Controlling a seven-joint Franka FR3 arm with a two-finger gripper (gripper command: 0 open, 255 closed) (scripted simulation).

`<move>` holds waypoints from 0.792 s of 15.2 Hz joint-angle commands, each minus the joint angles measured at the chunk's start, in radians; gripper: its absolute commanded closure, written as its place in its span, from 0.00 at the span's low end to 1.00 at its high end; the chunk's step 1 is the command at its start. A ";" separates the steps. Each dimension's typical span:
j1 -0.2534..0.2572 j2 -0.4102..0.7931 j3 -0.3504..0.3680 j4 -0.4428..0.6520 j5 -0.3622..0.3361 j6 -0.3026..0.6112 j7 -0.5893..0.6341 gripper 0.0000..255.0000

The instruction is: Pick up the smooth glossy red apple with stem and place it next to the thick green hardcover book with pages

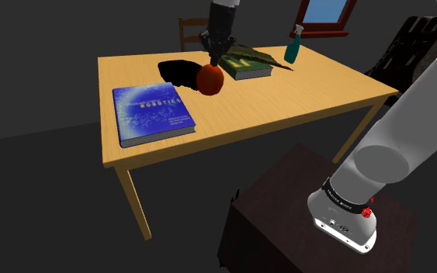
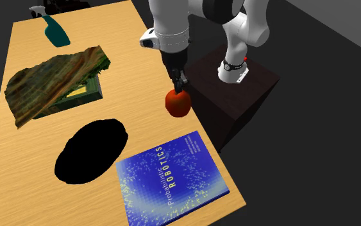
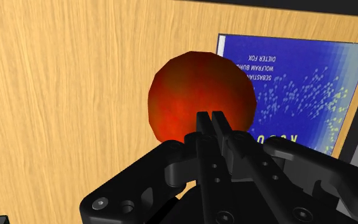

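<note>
Over the wooden table (image 1: 286, 101), the pincer (image 1: 212, 65) pinches the red apple (image 1: 209, 80) by its top, hanging straight below.

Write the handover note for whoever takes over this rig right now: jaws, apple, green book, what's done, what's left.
Gripper: jaws nearly closed, clamped on the top of the red apple.
Apple: appears lifted off the table, near the edge on the stand's side, apart from the green book.
Green book: lying flat at the far end of the table from the blue book.
Done: pick-up.
Left: carry the apple over, set it down beside the green book, release.
</note>
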 commanded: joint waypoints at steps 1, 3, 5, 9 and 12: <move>0.000 -0.002 0.000 0.025 0.000 -0.028 0.005 1.00; 0.000 -0.002 0.000 0.052 -0.001 -0.054 0.007 1.00; 0.000 -0.001 0.000 0.080 -0.002 -0.081 0.010 1.00; -0.001 0.003 -0.001 0.136 -0.004 -0.133 0.016 1.00; -0.034 -0.004 -0.039 0.118 -0.004 -0.130 -0.056 1.00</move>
